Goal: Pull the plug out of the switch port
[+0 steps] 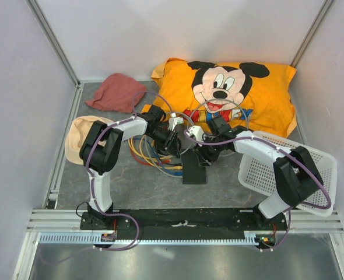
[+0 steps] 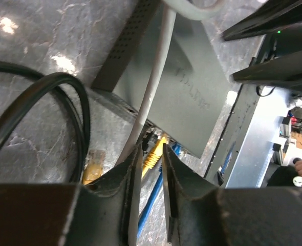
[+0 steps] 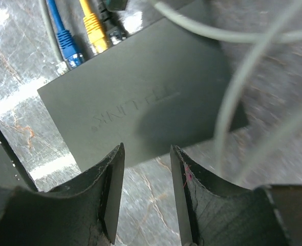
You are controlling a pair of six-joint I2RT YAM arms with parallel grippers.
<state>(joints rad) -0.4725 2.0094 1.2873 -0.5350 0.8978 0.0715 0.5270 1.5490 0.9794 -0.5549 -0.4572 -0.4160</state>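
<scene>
The switch [image 1: 193,167] is a flat matte black box on the grey table between my two grippers. It also shows in the left wrist view [image 2: 187,87] and the right wrist view [image 3: 141,102]. A yellow plug [image 2: 155,152] and a blue plug [image 3: 64,42] sit in its ports; the yellow plug also shows in the right wrist view [image 3: 93,31]. My left gripper [image 2: 152,154] has its jaws narrowly apart, the tips empty and close to the yellow plug's ribbed boot. My right gripper [image 3: 147,154] is open and empty, just above the switch's opposite edge.
A grey cable [image 2: 156,87] lies across the switch. A black cable loop [image 2: 64,102] and a loose yellow connector [image 2: 93,165] lie beside it. Coloured cables [image 1: 151,156] pile up on the left. An orange pillow [image 1: 259,93], red cloth [image 1: 116,91] and white mesh basket [image 1: 288,169] surround it.
</scene>
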